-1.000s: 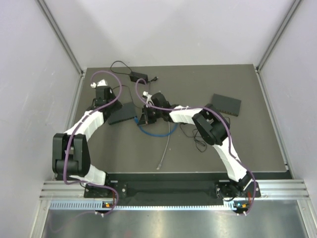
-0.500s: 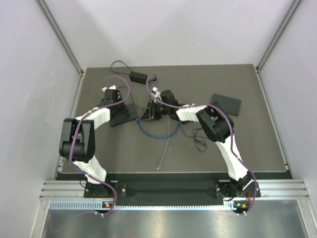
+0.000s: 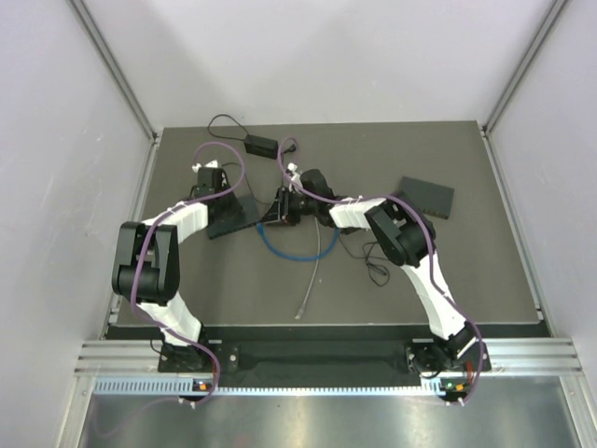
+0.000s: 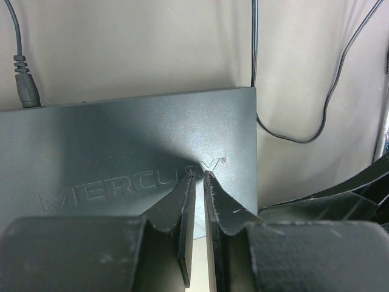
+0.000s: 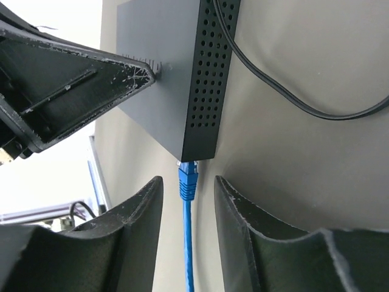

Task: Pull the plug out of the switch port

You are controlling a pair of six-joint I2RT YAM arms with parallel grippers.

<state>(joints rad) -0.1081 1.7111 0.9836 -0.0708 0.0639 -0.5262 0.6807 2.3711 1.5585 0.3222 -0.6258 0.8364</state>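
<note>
The dark switch (image 3: 231, 217) lies at the left middle of the table, its "MERCURY" top (image 4: 121, 134) filling the left wrist view. My left gripper (image 4: 199, 173) is shut with nothing between its fingers, and its tips rest on the switch's top (image 5: 164, 79). A blue plug (image 5: 187, 179) sits in the port at the switch's near corner, and its blue cable (image 3: 280, 247) loops towards the front. My right gripper (image 5: 188, 180) is open. Its fingers stand either side of the plug without touching it.
A second dark switch (image 3: 427, 196) lies at the right. A black power adapter (image 3: 261, 145) and thin black cables (image 5: 273, 91) lie behind and beside the switch. A black power jack (image 4: 25, 85) is in its back edge. A grey cable (image 3: 312, 271) runs towards the front.
My right gripper has opened around the blue plug and shifted slightly back. The left arm has lowered its gripper onto the switch. The last half second shows only slow motion of the right arm.
</note>
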